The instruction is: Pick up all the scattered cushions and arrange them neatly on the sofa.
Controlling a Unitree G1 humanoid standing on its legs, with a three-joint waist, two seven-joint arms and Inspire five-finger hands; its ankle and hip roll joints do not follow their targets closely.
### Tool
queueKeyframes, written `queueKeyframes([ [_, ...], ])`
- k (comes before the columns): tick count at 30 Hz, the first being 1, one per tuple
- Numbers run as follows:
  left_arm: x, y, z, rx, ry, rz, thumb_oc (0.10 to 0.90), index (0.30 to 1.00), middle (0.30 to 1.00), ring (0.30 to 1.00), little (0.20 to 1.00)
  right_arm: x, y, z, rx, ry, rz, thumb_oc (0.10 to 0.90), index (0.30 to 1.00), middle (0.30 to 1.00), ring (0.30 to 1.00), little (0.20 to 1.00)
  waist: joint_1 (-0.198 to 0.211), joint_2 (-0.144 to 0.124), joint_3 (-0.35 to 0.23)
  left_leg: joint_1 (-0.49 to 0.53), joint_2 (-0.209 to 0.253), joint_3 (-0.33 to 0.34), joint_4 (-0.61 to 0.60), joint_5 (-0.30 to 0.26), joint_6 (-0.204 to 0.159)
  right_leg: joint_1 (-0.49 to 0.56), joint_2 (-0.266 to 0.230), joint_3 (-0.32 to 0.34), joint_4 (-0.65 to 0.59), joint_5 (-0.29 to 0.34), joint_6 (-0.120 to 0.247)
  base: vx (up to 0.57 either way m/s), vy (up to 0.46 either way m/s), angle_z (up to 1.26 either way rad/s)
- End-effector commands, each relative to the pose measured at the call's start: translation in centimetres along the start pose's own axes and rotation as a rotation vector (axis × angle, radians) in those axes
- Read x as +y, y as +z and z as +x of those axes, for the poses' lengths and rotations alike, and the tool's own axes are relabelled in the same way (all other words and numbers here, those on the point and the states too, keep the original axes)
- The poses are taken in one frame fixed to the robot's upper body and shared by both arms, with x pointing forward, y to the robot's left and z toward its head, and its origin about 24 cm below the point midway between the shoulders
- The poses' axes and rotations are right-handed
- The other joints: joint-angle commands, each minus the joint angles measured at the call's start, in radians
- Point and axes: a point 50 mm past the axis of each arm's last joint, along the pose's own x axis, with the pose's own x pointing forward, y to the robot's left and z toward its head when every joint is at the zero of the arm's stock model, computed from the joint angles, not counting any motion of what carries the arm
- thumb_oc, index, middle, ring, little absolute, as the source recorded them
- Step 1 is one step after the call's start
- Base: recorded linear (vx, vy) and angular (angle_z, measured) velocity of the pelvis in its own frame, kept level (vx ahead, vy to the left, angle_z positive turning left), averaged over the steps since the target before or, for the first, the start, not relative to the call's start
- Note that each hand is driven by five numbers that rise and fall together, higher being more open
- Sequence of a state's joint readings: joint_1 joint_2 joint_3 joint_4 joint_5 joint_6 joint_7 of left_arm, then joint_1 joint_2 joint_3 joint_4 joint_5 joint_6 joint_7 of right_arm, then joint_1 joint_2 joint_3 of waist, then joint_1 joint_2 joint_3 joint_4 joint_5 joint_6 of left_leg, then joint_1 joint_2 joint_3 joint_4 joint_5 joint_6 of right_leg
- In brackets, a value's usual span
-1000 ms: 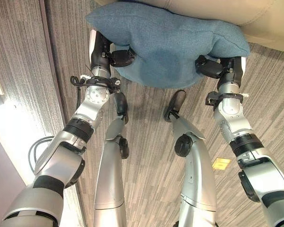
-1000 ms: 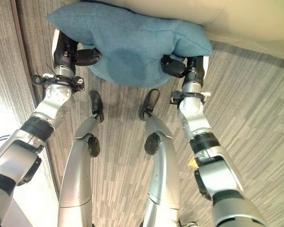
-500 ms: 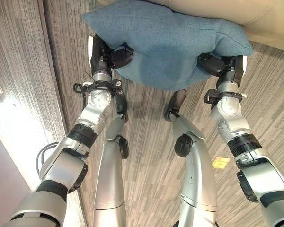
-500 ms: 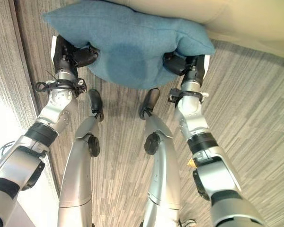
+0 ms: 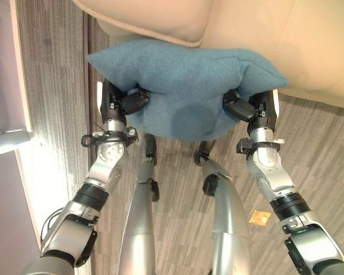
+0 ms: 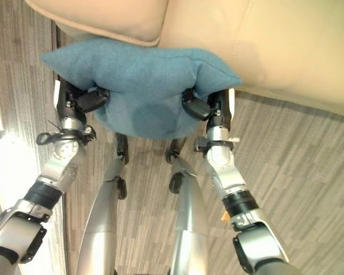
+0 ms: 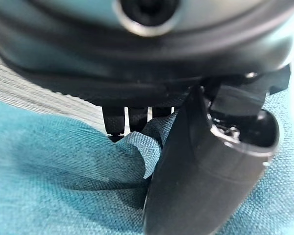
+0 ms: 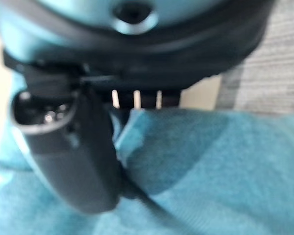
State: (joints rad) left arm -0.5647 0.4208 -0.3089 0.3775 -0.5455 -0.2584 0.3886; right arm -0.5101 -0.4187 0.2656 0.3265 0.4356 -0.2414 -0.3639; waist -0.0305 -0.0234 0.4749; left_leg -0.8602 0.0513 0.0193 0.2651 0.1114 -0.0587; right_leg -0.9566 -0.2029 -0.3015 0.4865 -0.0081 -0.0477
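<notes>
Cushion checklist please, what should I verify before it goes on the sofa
1. Left hand pinching the cushion: ok, thumb pressed into the fabric.
2. Right hand pinching it: ok.
3. Cushion off the floor: ok, carried between both hands.
4. Cushion level: roughly ok, the middle sags.
5. Sofa directly ahead: ok, the cushion's far edge overlaps it.
6. Cushion high enough to clear the seat: cannot tell.

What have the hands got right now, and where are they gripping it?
Both hands hold the blue cushion: the left hand pinches its left end, the right hand its right end, thumbs pressed into the fabric, in front of the beige sofa.
</notes>
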Motion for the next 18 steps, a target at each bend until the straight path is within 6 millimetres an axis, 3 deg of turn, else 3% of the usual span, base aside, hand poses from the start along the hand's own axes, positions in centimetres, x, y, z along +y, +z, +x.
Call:
queueKeyframes([
  [1, -8.3, 3.1, -3.0, -0.236, -0.404, -0.152, 0.4, 0.3, 0.3, 0.3, 0.3, 5.9, 5.3, -1.7, -0.327, 0.283, 0.155, 0.4, 0.3, 0.3, 0.3, 0.3, 0.006, 0.023, -0.233, 0.033, -0.021, -0.034, -0.024, -0.12, -0.009, 0.088, 0.037, 0.057, -0.145, -0.03, 0.149, -0.06, -0.056, -0.02],
  [2, -7.7, 2.2, -3.8, -0.2, -0.393, -0.175, 0.4, 0.3, 0.3, 0.3, 0.3, 5.3, 3.8, -2.9, -0.271, 0.269, 0.146, 0.4, 0.3, 0.3, 0.3, 0.3, 0.003, 0.017, -0.246, 0.112, -0.024, -0.029, -0.068, -0.083, -0.013, 0.167, 0.037, 0.033, -0.199, 0.001, 0.141, -0.07, -0.041, -0.05],
  [3, -7.7, 2.2, -3.9, -0.198, -0.393, -0.175, 0.4, 0.3, 0.3, 0.3, 0.3, 5.3, 3.7, -2.9, -0.27, 0.268, 0.146, 0.4, 0.3, 0.3, 0.3, 0.3, 0.003, 0.017, -0.241, 0.123, -0.023, -0.03, -0.075, -0.08, -0.013, 0.178, 0.038, 0.032, -0.205, 0.004, 0.141, -0.05, -0.069, 0.01],
  [8, -5.9, -0.4, -6.0, -0.099, -0.365, -0.17, 0.4, 0.3, 0.3, 0.3, 0.3, 2.5, 0.2, -5.9, -0.127, 0.209, 0.055, 0.4, 0.3, 0.3, 0.3, 0.3, -0.007, 0.015, -0.277, 0.409, -0.001, -0.007, -0.173, -0.077, -0.026, 0.478, 0.059, -0.002, -0.331, 0.003, 0.138, 0.07, -0.066, -0.02],
  [9, -5.9, -0.4, -6.0, -0.098, -0.365, -0.17, 0.4, 0.3, 0.3, 0.3, 0.3, 2.5, 0.2, -5.9, -0.126, 0.209, 0.055, 0.4, 0.3, 0.3, 0.3, 0.3, -0.007, 0.015, -0.274, 0.413, 0.0, -0.007, -0.175, -0.076, -0.026, 0.482, 0.06, -0.002, -0.333, 0.003, 0.138, 0.11, -0.054, -0.05],
  [12, -4.6, -1.6, -7.6, -0.043, -0.361, -0.149, 0.4, 0.3, 0.3, 0.3, 0.3, 1.1, -1.1, -7.8, -0.061, 0.199, 0.015, 0.4, 0.3, 0.3, 0.3, 0.3, -0.007, 0.017, -0.326, 0.574, 0.01, 0.016, -0.24, -0.075, -0.031, 0.654, 0.087, -0.002, -0.413, 0.003, 0.143, 0.14, -0.043, -0.07],
  [18, -3.4, -2.8, -9.4, 0.02, -0.345, -0.118, 0.4, 0.3, 0.3, 0.3, 0.3, -0.1, -1.5, -9.5, -0.023, 0.2, -0.045, 0.4, 0.3, 0.3, 0.3, 0.3, -0.015, 0.019, -0.408, 0.731, 0.016, 0.05, -0.299, -0.077, -0.032, 0.817, 0.122, 0.008, -0.48, -0.007, 0.146, 0.12, -0.031, -0.07],
])
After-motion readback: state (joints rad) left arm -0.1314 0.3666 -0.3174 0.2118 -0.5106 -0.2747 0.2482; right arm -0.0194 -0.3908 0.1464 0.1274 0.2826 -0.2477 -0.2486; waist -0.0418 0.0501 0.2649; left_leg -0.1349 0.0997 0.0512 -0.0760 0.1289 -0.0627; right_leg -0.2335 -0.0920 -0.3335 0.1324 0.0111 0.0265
